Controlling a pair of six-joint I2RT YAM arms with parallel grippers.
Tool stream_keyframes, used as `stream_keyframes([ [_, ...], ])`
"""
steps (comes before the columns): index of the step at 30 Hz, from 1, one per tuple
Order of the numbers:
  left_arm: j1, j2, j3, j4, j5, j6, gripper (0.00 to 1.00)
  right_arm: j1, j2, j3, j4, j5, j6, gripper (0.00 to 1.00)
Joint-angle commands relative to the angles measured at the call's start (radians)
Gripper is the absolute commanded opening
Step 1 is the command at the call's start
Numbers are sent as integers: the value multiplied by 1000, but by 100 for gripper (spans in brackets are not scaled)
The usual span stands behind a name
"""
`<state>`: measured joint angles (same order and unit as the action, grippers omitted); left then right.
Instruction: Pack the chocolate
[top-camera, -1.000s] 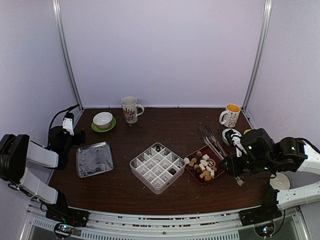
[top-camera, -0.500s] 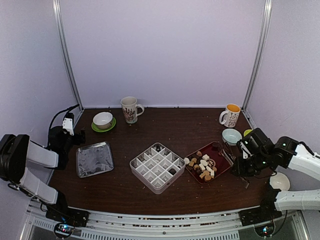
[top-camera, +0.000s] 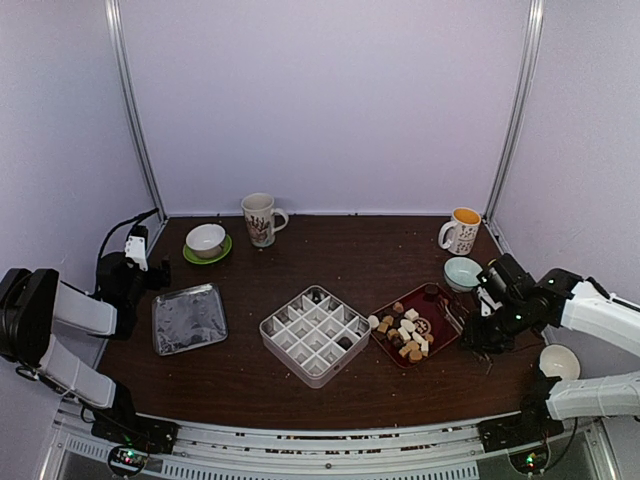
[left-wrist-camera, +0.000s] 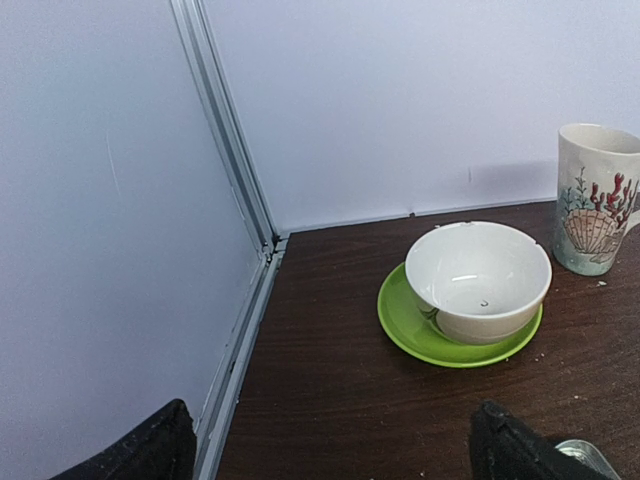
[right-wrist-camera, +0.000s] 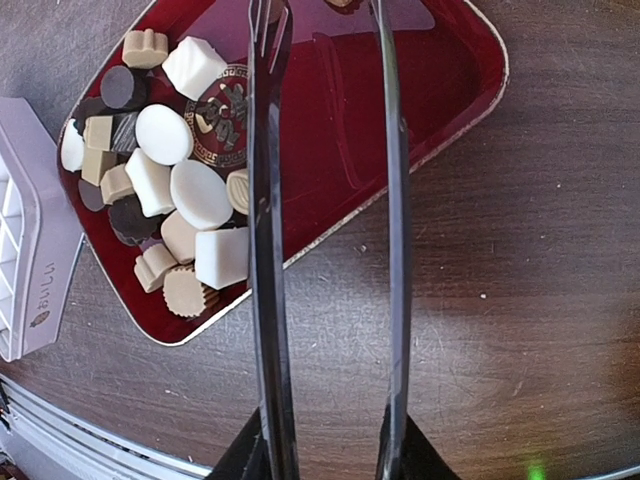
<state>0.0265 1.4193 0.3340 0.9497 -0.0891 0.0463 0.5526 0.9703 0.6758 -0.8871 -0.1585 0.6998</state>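
Right gripper (right-wrist-camera: 330, 455) is clamping long metal tongs (right-wrist-camera: 266, 250); I'm holding both tips over the red tray. Left gripper (left-wrist-camera: 330, 460) is idling wide open.

I have one gripper idle, one gripping.
Left gripper (left-wrist-camera: 330, 458) gapes wide at frame left; right gripper (right-wrist-camera: 325, 458), lower right, clamps tongs (right-wrist-camera: 265, 250).
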Motion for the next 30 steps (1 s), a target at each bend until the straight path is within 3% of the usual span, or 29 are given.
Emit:
stream_keyframes([
  [1,8,6,0,60,0,-3,98,-14,4,-13,43,-3,10,35],
  [30,9,5,-1,60,0,-4,98,-66,151,4,129,6,-15,36],
])
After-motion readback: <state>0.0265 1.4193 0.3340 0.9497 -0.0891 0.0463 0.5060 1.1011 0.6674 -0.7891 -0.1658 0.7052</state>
